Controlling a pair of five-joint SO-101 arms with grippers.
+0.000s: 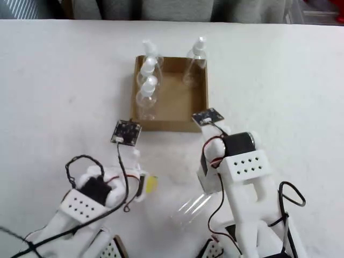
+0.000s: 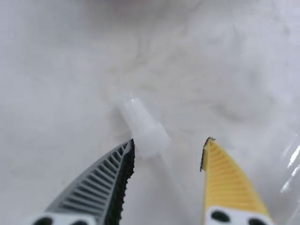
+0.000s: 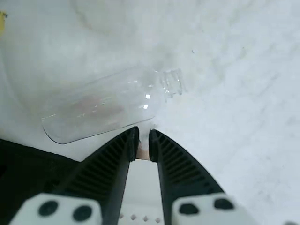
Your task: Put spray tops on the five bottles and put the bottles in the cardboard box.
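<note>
White table [image 1: 64, 80] runs under both arms, with the cardboard box [image 1: 174, 99] at its far middle. Four capped bottles [image 1: 146, 97] stand inside the box, three along one side wall and one at the opposite far corner. By that count, the last bottle is the step in hand.

That fifth bottle [image 3: 103, 108] lies on its side on the table between the two arms, well short of the box, clear and empty, with its threaded neck bare. The right gripper [image 3: 143, 133] sits just beside the bottle's body with its black fingers pinched nearly together and nothing between them.

The loose spray top [image 2: 140, 123] lies flat on the table near the left arm, its thin dip tube [image 2: 176, 185] trailing toward the wrist. The left gripper [image 2: 168, 143] is spread wide around it, the grey finger tip at the top's collar and the yellow finger apart on the other side; it grips nothing.

Next, as I judge it, the left fingers need to close on the collar and lift. The right gripper must spread, take the bottle and hold its neck steady so the tube can be threaded in.
</note>
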